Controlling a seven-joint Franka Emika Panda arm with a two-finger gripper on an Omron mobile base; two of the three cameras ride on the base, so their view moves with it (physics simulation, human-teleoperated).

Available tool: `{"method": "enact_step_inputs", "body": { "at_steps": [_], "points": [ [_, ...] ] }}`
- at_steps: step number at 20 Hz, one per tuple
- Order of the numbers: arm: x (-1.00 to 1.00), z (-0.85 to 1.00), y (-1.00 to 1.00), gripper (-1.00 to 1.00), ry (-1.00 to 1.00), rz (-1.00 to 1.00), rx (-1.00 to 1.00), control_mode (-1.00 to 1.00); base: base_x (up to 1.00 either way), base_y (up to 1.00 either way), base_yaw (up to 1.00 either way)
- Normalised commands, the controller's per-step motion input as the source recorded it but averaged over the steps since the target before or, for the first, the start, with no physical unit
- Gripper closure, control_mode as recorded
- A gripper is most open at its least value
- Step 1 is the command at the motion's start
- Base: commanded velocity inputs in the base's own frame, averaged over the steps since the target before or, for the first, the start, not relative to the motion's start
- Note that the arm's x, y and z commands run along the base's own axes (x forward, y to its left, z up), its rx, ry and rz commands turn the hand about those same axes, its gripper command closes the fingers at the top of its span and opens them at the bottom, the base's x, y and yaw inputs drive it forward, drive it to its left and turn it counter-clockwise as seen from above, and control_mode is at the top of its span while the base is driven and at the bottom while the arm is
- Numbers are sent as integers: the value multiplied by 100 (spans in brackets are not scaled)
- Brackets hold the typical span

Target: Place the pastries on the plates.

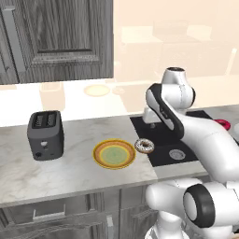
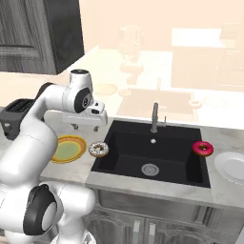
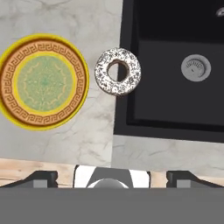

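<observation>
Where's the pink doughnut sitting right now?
In the right base view, the pink doughnut sits on the counter at the right edge of the black sink, just left of the white plate and not on it.

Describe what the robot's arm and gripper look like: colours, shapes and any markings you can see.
The arm is glossy white, built of thick rounded segments. Its joints are dark: black caps and bands sit at the elbow, shoulder and base. The hand is a white block with a small dark mark on its side. The gripper has two short dark fingers below that block. No cables show.
</observation>
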Motion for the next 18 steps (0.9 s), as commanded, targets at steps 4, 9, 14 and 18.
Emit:
{"method": "enact_step_inputs", "body": {
  "at_steps": [4,9,14,18],
  "points": [
    [1,-22,-21,-100,10,0,0,-100,0,0,0],
    [4,-25,-11,-100,9,0,0,-100,0,0,0],
    [1,-26,-2,-100,9,0,0,-100,0,0,0],
    [0,-24,0,-100,8,0,0,-100,0,0,0]
  ]
}}
